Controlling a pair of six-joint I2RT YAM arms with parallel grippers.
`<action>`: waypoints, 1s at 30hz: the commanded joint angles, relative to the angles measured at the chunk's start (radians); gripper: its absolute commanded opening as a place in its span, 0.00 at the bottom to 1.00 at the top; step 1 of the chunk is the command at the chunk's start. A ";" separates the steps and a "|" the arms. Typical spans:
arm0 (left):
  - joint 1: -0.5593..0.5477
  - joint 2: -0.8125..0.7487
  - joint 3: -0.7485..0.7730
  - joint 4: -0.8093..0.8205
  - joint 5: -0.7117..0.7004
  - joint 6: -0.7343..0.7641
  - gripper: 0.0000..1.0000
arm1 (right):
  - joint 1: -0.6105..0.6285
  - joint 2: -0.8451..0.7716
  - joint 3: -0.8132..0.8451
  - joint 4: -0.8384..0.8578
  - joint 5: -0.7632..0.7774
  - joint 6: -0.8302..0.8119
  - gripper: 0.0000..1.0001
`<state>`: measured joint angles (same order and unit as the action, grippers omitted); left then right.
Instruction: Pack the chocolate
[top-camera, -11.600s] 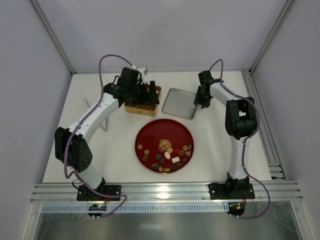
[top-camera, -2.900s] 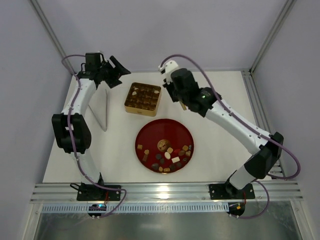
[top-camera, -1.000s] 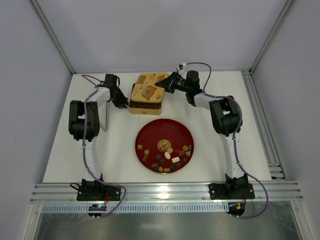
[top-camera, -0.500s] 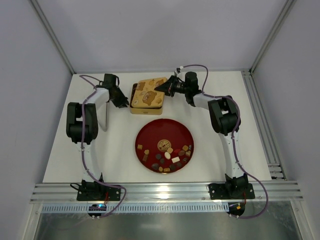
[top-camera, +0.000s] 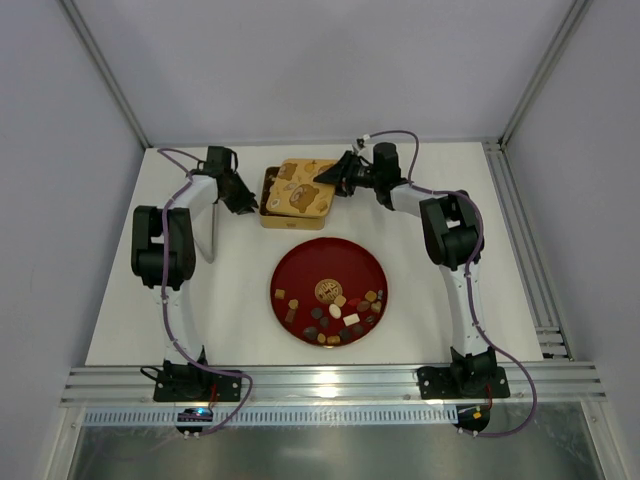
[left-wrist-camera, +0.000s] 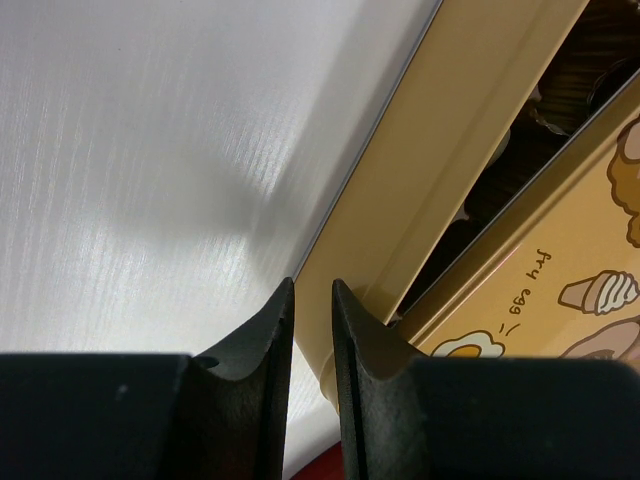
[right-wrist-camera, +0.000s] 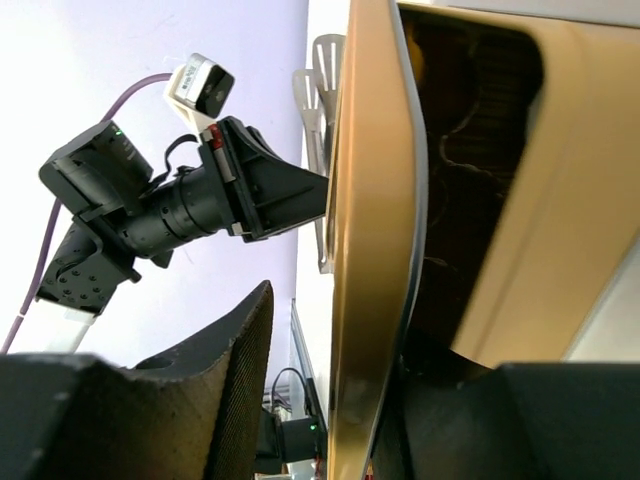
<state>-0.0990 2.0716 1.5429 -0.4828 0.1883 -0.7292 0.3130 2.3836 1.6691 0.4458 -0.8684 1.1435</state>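
Note:
The chocolate lies as several small brown, dark and cream pieces on the front half of the red plate. Behind the plate stands the gold tin, with the bear-printed lid resting on it slightly askew. In the left wrist view a dark gap shows between lid and tin wall. My left gripper is slightly open, its tips at the tin's left side. My right gripper is open at the lid's right back corner. The lid's edge runs between its fingers, clear of the left one.
A white flat utensil lies on the table left of the tin, beside the left arm. The plate sits mid-table in front of both grippers. A metal rail runs along the right edge of the table.
The lid has come down from a tilt to lie on the tin. My right jaws have opened off its edge. The left gripper has stayed at the tin's left side.

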 joint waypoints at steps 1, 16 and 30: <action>-0.002 -0.054 0.002 0.024 0.014 0.002 0.21 | -0.005 -0.055 0.037 -0.041 -0.015 -0.050 0.42; -0.004 -0.044 0.008 0.024 0.028 0.004 0.21 | -0.006 -0.084 0.098 -0.333 0.040 -0.224 0.44; -0.004 -0.016 0.043 0.020 0.043 0.010 0.21 | -0.006 -0.080 0.172 -0.541 0.109 -0.352 0.49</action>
<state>-0.0990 2.0716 1.5478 -0.4835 0.2119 -0.7280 0.3077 2.3791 1.8072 -0.0204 -0.7956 0.8497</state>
